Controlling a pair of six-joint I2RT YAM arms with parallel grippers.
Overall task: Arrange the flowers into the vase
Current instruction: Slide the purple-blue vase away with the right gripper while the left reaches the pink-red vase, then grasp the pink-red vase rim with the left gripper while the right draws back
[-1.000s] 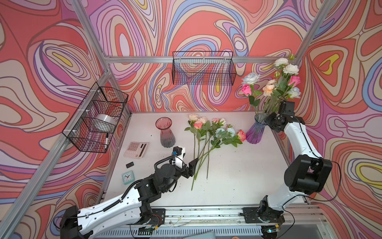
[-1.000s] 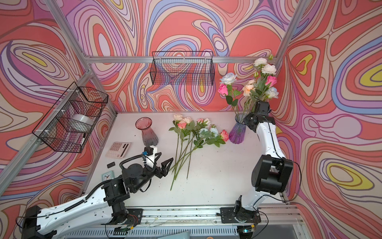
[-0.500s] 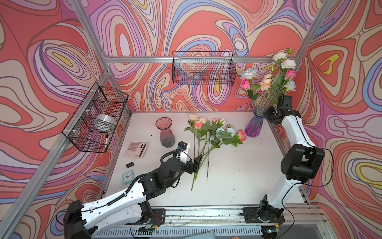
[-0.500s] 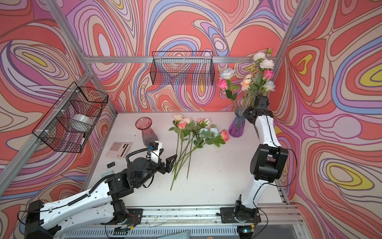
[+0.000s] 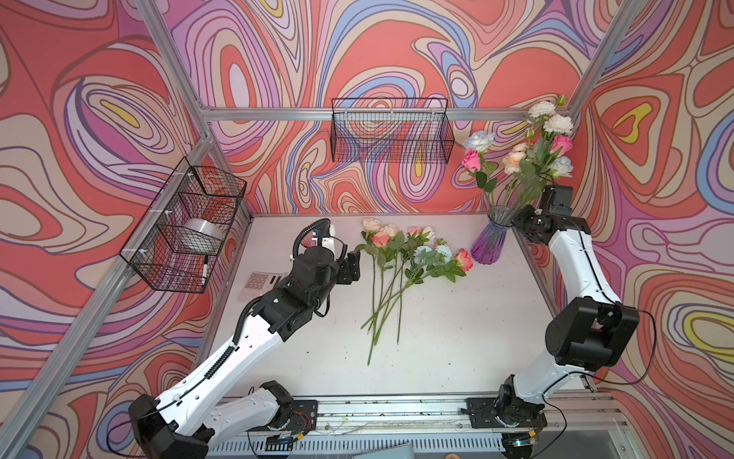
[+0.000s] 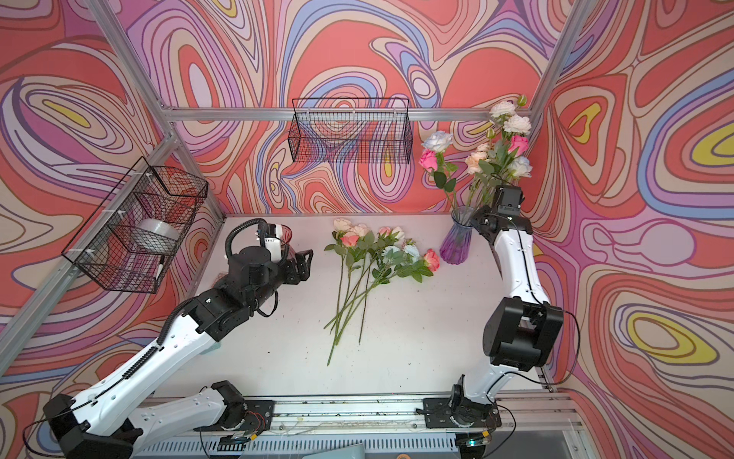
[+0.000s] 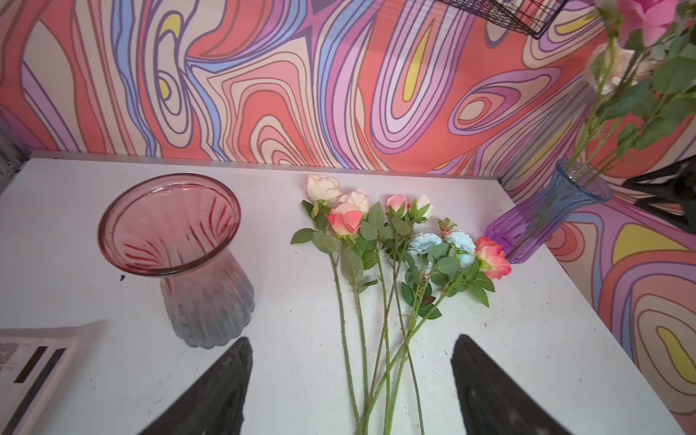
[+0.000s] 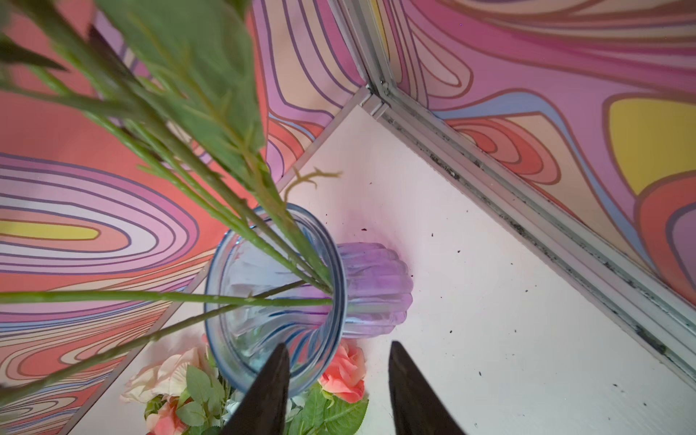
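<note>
- Several flowers (image 5: 528, 155) stand with their stems in the purple vase (image 5: 489, 244) at the far right corner of the counter (image 5: 456, 337). Their white, pink, peach and pale blue blooms lean towards the right wall.
- The right hand (image 8: 337, 346) sits close to the vase's rim. Its fingers are parted with a clear gap and have hold of no stem (the right wrist view shows only counter and a coral bloom through that gap).
- The loose flowers (image 5: 401, 258) lie flat in the middle of the counter, heads towards the back wall. Their stems cross and fan out towards the front edge. The coral bloom farthest right lies just beside the purple vase's foot.
- The left hand (image 7: 350, 339) is spread wide and grips nothing. It hovers over the counter just left of the loose flowers. In the left wrist view the stem ends show between its fingers, lying on the counter beyond them.
- A pink vase (image 7: 177, 256) stands upright left of the loose flowers, near the left hand.
- A calculator (image 5: 258, 282) lies partly hidden under the left arm.
</note>
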